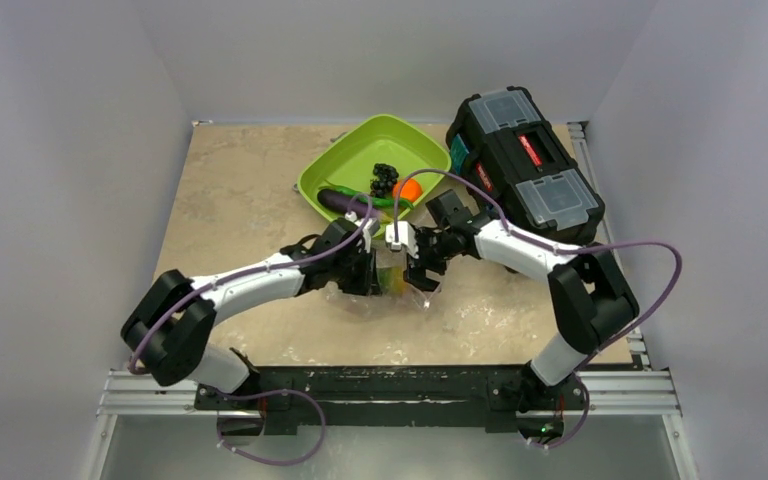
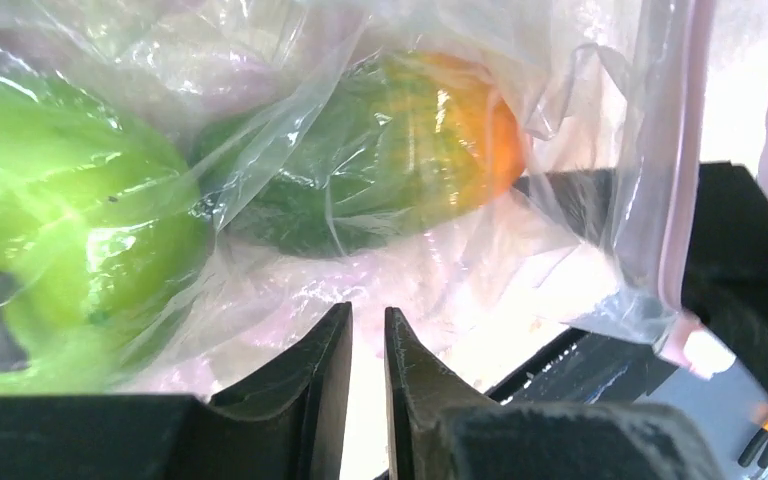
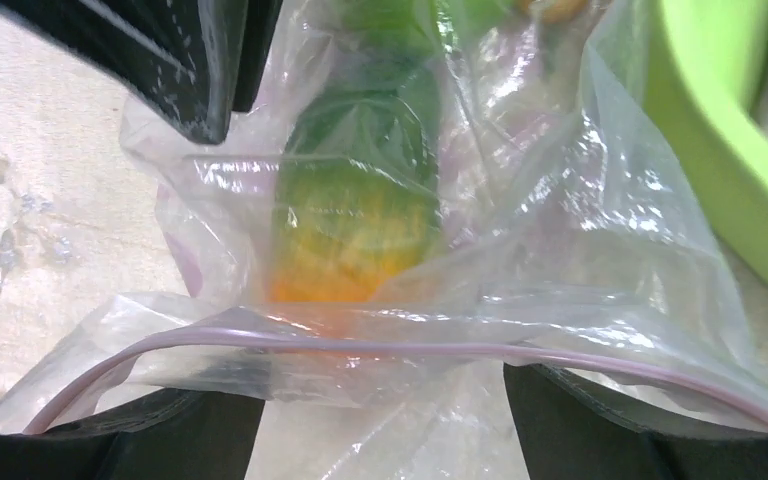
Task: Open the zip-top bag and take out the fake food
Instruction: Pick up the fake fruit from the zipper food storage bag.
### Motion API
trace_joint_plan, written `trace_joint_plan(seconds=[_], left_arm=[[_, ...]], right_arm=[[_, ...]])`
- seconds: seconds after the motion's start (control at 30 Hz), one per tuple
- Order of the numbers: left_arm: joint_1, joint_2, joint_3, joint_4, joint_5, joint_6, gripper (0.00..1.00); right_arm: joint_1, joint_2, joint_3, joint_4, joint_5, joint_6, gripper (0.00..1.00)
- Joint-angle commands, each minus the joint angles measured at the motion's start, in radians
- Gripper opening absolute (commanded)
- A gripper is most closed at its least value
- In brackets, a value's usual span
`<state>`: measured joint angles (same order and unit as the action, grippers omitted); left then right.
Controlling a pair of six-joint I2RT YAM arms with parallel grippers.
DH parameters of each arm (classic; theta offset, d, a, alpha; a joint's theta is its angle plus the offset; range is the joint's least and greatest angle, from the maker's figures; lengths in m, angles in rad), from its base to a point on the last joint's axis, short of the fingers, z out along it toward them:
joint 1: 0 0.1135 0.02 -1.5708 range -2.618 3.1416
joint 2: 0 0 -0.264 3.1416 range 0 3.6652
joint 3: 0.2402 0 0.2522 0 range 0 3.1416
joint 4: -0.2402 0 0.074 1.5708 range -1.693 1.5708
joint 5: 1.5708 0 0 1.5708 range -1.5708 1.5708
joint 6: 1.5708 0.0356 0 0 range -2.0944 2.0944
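1. Top external: the zip-top bag lies crumpled on the desk, between the left gripper and the right gripper, just short of the green tray. Some fake food sits in the tray: eggplant, grapes and an orange piece. A black toolbox stands beside the tray, close behind the right arm. Bare desk lies to the left.
2. Left wrist: clear crinkled film fills the view. A bright green piece and a green-to-orange piece lie inside it. The pink zip strip runs down the right edge. Left jaws stand a narrow slit apart just below the film, with nothing seen in the slit.
3. Right wrist: the pink strip arcs across between the right jaws, which stand wide apart and clamp nothing. The green-to-orange piece lies beyond the strip. The tray wall is close on the right, and there is bare desk on the left.
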<state>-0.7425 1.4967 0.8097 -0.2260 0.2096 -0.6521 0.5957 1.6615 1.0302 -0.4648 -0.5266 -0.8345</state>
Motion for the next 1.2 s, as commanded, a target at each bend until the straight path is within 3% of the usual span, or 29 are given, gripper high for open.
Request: trace_joint_plan(seconds=[0.0, 0.4, 0.73, 0.93, 1.17], left_arm=[[0.005, -0.107, -0.018, -0.068, -0.04, 0.045, 0.18], [0.031, -0.252, 0.013, -0.129, -0.093, 0.077, 0.19], [0.019, -0.016, 0.098, 0.092, 0.07, 0.082, 0.2], [0.002, 0.117, 0.19, -0.005, -0.063, 0.088, 0.18], [-0.012, 0.265, 0.222, -0.024, -0.049, 0.039, 0.17]], right_arm=[[-0.01, -0.079, 0.016, -0.065, -0.053, -0.071, 0.86], [-0.081, -0.152, 0.045, -0.208, -0.072, -0.16, 0.87], [-0.088, -0.11, 0.013, -0.17, -0.101, -0.164, 0.81], [-0.088, -0.103, 0.008, -0.162, -0.102, -0.163, 0.81], [-0.086, -0.136, -0.029, -0.141, -0.092, -0.216, 0.87]])
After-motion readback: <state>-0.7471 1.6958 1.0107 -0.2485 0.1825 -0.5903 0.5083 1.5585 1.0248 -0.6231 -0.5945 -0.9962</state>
